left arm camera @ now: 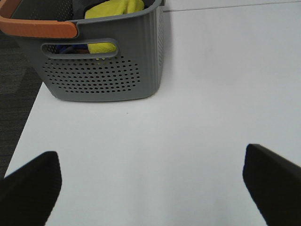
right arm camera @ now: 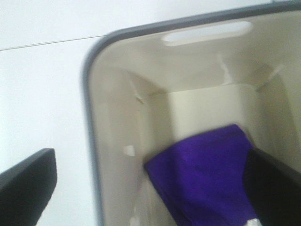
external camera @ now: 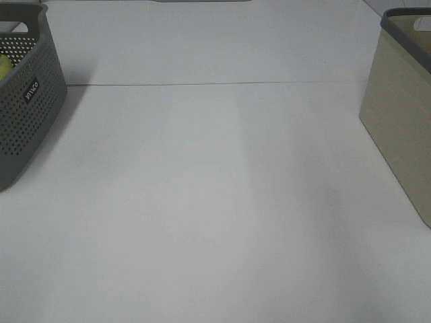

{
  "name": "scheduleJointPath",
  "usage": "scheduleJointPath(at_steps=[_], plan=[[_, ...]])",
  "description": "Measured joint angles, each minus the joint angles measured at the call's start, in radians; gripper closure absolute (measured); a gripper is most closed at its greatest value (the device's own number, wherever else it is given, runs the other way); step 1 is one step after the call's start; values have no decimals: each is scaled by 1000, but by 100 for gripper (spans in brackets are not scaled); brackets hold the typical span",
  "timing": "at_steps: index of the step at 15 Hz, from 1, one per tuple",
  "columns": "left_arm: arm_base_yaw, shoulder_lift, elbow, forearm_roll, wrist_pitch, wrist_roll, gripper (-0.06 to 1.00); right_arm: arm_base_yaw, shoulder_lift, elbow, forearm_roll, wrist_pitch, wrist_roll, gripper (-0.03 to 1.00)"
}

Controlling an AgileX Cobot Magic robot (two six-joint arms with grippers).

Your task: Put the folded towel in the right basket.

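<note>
Towel (right arm camera: 207,174), likely soft and limp, lies in the right basket (right arm camera: 113,94); best pinched at a folded edge. Right gripper (right arm camera: 150,188) and left gripper (left arm camera: 150,188) gape, empty.

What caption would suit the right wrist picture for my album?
Purple towel lying inside the beige basket, framed by the wide-open jaws.

Folded towel (right arm camera: 202,179) inside right basket (external camera: 401,134), left basket (external camera: 27,114) opposite across table (external camera: 215,202)
</note>
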Motion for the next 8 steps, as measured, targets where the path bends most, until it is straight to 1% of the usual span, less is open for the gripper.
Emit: scheduleJointPath(at_steps=[1,3,4,6,8], plan=[[0,0,0,0,0,0,-5,70,-13,0,-18,0,5,-1],[0,0,0,1,0,0,-5,181,-38,0,-70,0,33,-1],[0,0,0,3,0,0,-5,206,-59,7,-86,0,48,-1],[0,0,0,3,0,0,-5,212,-132,68,-84,-2,73,-1],[0,0,0,3,0,0,-5,211,-312,241,-98,-8,83,-1]])
